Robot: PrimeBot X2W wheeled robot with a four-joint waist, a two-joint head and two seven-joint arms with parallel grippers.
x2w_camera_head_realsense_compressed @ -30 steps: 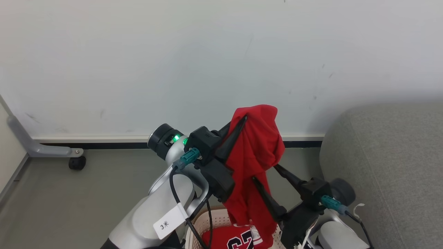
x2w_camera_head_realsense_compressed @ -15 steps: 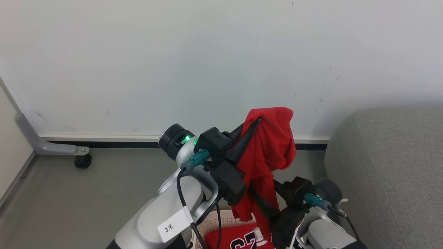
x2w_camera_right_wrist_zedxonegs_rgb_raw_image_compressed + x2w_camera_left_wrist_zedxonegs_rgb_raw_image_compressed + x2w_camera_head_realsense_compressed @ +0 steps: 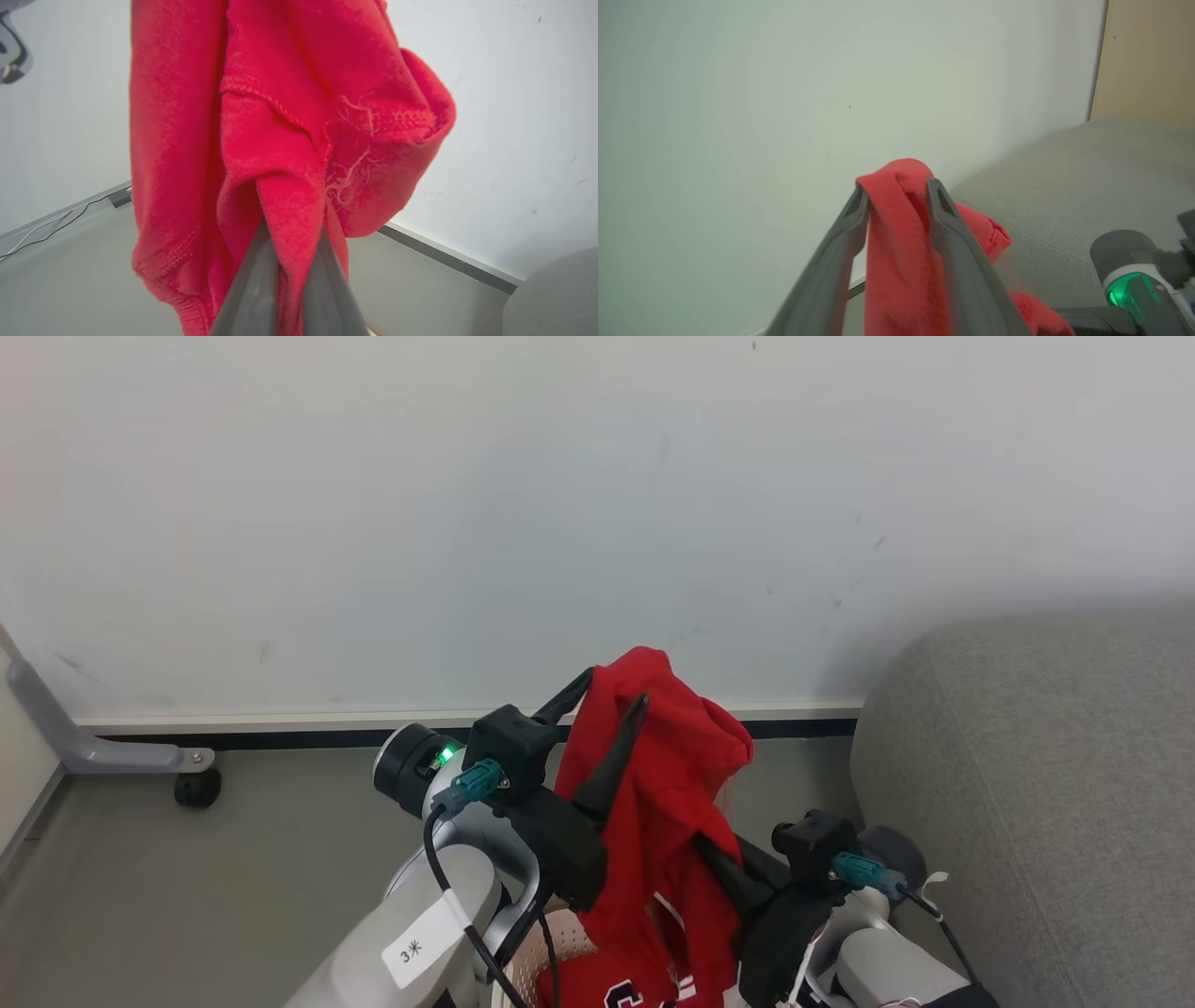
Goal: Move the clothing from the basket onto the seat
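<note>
A red garment of the clothing (image 3: 663,784) hangs in the air in front of the wall. My left gripper (image 3: 611,691) holds its top: the fingers (image 3: 852,219) stand a little apart, open, with the cloth (image 3: 896,242) bunched between them. My right gripper (image 3: 700,849) is lower, shut on a fold of the same garment (image 3: 289,140). Below, the cream perforated basket (image 3: 551,943) shows at the bottom edge with a red numbered jersey (image 3: 588,989) inside. The light-grey seat (image 3: 1027,784) stands to the right, also seen past the left gripper (image 3: 1064,186).
A pale wall with a dark baseboard (image 3: 280,737) closes the far side. A grey metal leg with a black caster (image 3: 191,786) stands on the floor at the left. Grey floor (image 3: 233,877) lies open to the left of the basket.
My right gripper has shut on the hanging garment's lower part. The left fingers have parted slightly. The garment and left gripper sit lower in the head view, which has itself shifted.
</note>
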